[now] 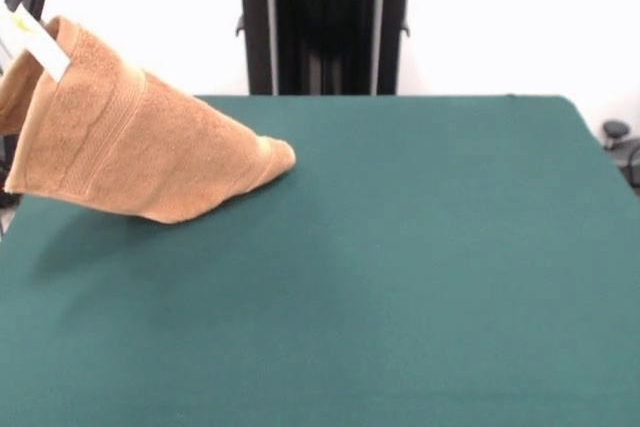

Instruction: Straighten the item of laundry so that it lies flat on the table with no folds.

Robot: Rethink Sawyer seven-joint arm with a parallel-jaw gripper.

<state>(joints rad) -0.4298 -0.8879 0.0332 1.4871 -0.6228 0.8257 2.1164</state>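
The item of laundry (140, 137) is an orange-tan terry towel with a woven band near its upper end. It is lifted at the picture's far left. It hangs folded in a slanted cone, and its lower tip rests on the table (400, 267) near the left of the far edge. My gripper (30, 9) comes in at the top left corner and is shut on the towel's raised end. Only its black fingers and a bit of red housing show. A white tag (36, 42) lies against the towel just below the fingers.
The robot's black pedestal (325, 22) stands behind the table's far edge at top centre. A dark object (620, 142) sits beyond the table's right edge. The green cloth stretches to the right and front of the towel.
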